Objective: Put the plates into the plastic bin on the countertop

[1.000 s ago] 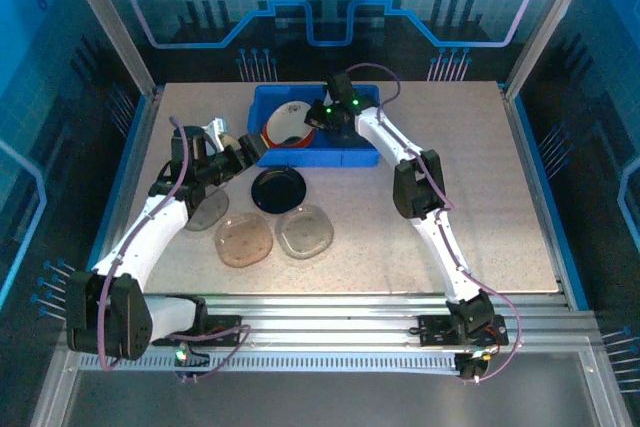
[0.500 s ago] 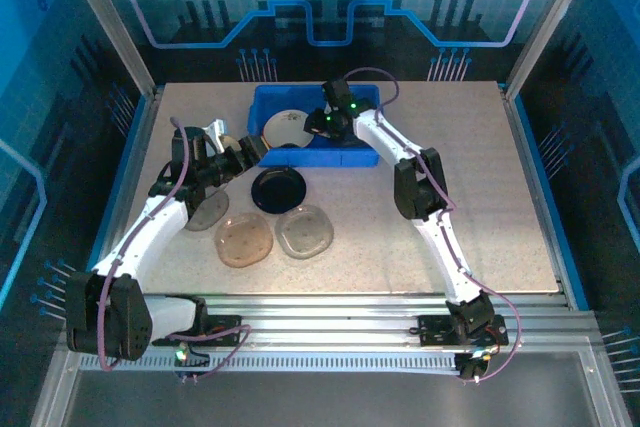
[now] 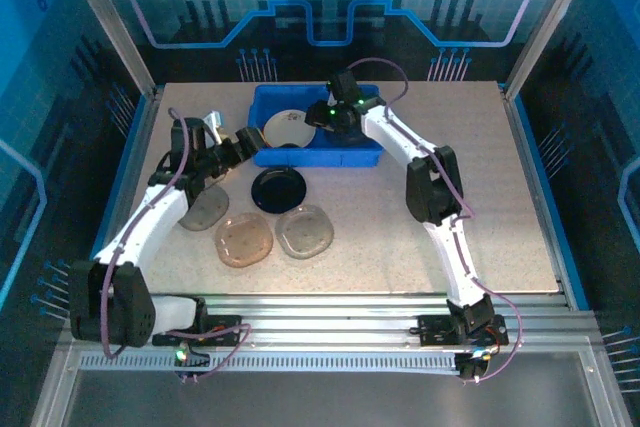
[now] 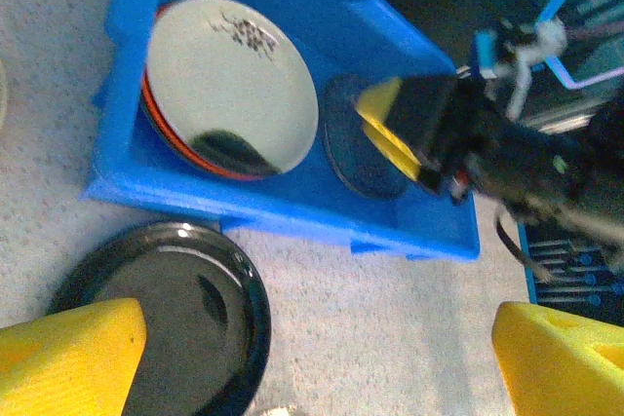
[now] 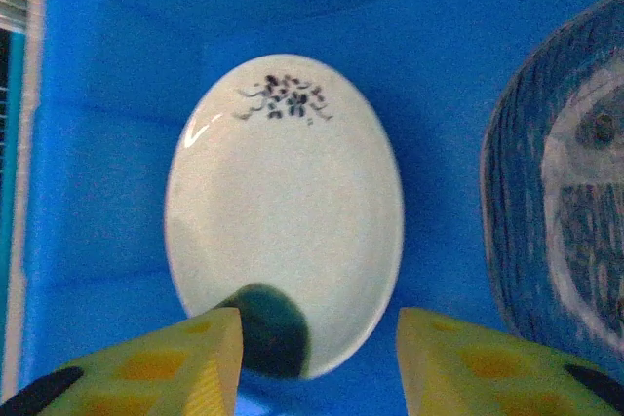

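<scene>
Perhaps eight plates (image 3: 278,188), one bin (image 3: 340,158).

The cream plate (image 3: 287,127), a second ago tipped up with an orange rim showing, now lies flat in the bin (image 3: 360,155) at upper centre. The right gripper (image 3: 325,119) has risen (jaws apart above the plate), and its elbow has swung right. The left gripper (image 3: 245,140) has crept up towards the bin's left corner.

blue patterned plate (image 5: 570,192) cut off at right edge; orange plate (image 4: 164,135) mostly hidden under cream plate (image 4: 229,80); right gripper (image 4: 388,129) blurred.
</scene>
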